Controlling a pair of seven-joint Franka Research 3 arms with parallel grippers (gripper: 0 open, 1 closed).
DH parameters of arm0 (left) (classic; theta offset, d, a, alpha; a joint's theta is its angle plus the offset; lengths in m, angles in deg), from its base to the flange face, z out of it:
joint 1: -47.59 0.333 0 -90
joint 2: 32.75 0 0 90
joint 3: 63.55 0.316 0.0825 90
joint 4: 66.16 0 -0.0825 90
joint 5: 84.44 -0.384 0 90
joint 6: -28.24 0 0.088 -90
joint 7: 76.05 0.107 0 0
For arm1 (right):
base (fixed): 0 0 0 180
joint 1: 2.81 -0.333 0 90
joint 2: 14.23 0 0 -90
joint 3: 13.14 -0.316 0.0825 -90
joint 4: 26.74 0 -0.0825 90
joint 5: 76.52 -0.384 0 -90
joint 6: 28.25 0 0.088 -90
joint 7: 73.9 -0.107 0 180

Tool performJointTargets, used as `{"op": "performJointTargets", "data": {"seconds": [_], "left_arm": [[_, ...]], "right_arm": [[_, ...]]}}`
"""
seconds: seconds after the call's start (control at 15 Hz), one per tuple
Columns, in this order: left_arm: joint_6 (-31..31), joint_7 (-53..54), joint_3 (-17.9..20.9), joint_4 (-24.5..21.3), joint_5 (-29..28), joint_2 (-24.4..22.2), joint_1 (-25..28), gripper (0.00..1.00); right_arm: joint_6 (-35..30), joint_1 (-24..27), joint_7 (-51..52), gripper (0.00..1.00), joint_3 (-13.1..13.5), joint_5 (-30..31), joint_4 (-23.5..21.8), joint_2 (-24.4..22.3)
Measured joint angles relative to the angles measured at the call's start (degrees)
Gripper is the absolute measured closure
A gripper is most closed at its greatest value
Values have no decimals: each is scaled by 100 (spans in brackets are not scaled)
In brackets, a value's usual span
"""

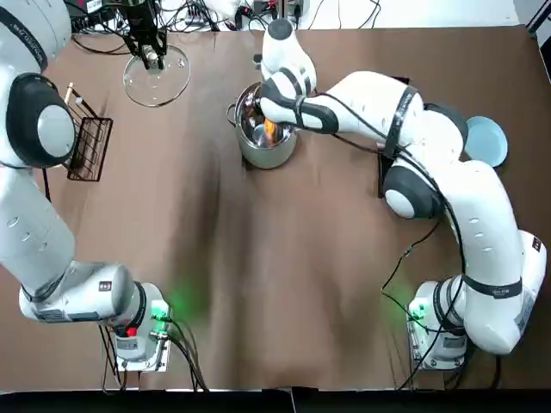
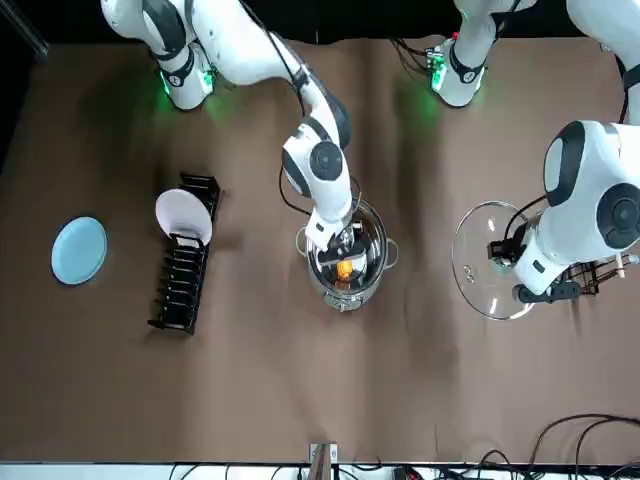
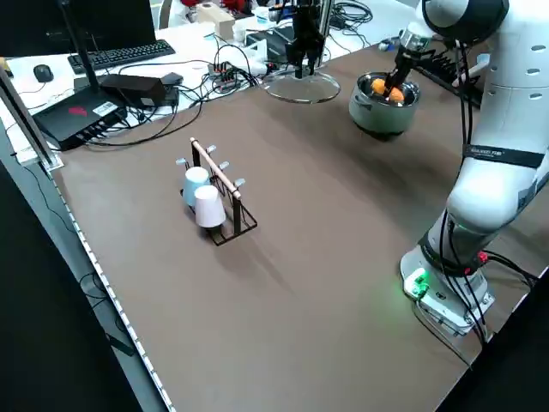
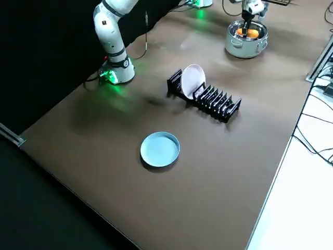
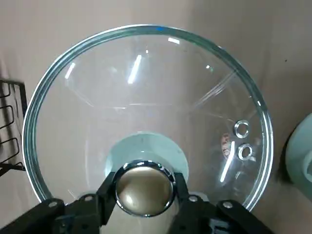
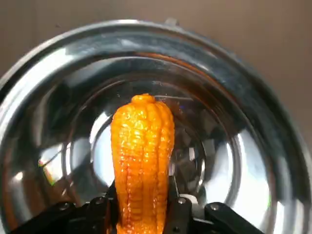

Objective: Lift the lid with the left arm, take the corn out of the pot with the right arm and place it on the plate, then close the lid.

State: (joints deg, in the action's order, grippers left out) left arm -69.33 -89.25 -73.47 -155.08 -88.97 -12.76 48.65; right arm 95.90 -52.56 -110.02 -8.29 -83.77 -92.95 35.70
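The steel pot (image 1: 261,144) stands at the table's far middle, without its lid. My right gripper (image 1: 269,129) reaches down into it and is shut on the orange corn (image 6: 142,156), which stands upright between the fingers (image 6: 176,207) over the pot's bottom (image 6: 209,161). The corn (image 2: 344,268) also shows inside the pot (image 2: 345,262) from the front. The glass lid (image 1: 157,76) is held off to the far left, with my left gripper (image 1: 152,57) shut on its steel knob (image 5: 144,187). The light blue plate (image 1: 485,140) lies flat at the far right.
A black dish rack (image 2: 184,268) holding a white plate (image 2: 183,216) stands between pot and blue plate. A wire cup rack (image 1: 86,142) with two cups (image 3: 202,196) sits at the left. Cables and equipment crowd the far edge (image 1: 215,17).
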Motion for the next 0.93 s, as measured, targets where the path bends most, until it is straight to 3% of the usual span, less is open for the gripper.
{"op": "performJointTargets", "data": {"seconds": [0.47, 0.93], "left_arm": [[11, -100, -127, 35, 4, -131, -2, 49], [61, -1858, -1373, 18, 5, -251, -246, 49]], "right_arm": [[-1267, 331, 20, 61, 34, -67, 48, -832], [-2858, 1697, 1473, 61, 69, -711, 65, -1991]]}}
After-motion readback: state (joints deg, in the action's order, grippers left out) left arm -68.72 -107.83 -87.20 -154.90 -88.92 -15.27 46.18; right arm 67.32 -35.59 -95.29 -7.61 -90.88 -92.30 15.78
